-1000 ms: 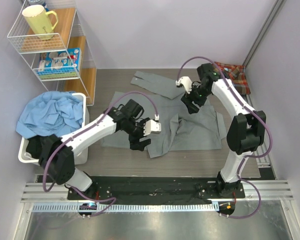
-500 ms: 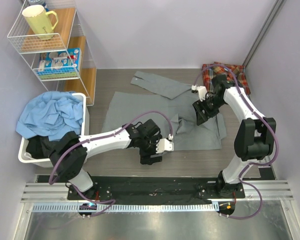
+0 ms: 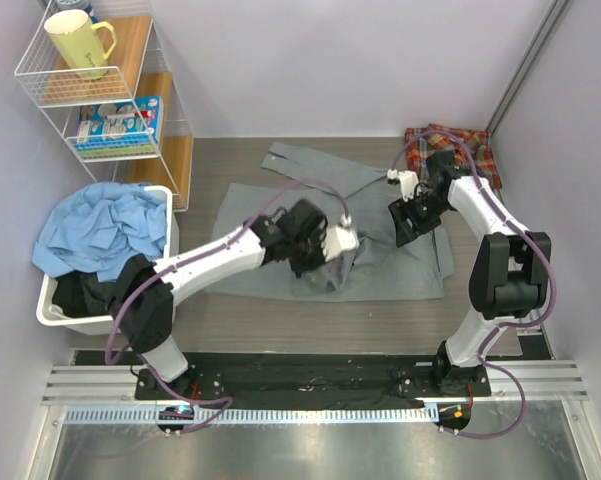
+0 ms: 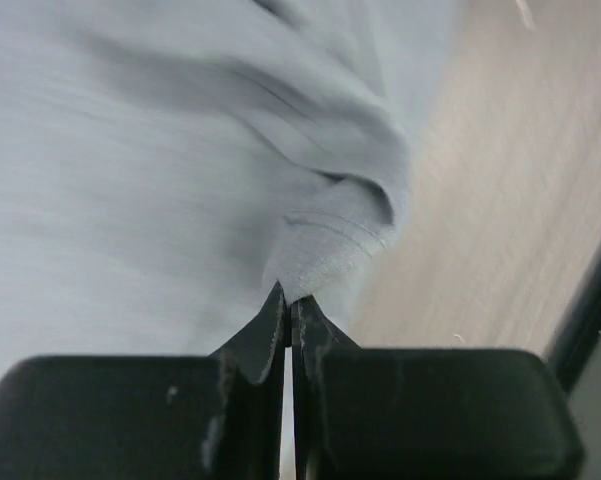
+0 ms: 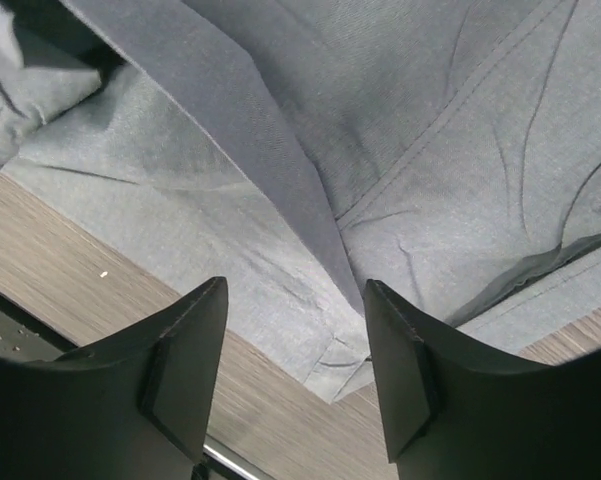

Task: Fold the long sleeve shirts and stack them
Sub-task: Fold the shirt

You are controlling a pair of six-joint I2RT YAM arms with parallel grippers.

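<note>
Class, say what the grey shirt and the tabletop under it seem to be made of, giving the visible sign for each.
The grey shirt: soft woven cloth, matt; it creases, folds and shows stitched seams. The tabletop: probably wood-look laminate, smooth; fine straight grain lines show, though real wood cannot be excluded.

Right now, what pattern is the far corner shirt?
The corner shirt is red-orange-blue plaid; top external view.

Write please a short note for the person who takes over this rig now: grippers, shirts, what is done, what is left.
Left gripper: shut on a pinched edge of the plain grey cloth shirt, over its middle.
Right gripper: open above the shirt's right part, holding nothing.
Red-orange-and-blue plaid cloth shirt: far right corner of the table, whether folded unclear.
Done: grey fold begun only. Left: finish folding, stack both.
</note>
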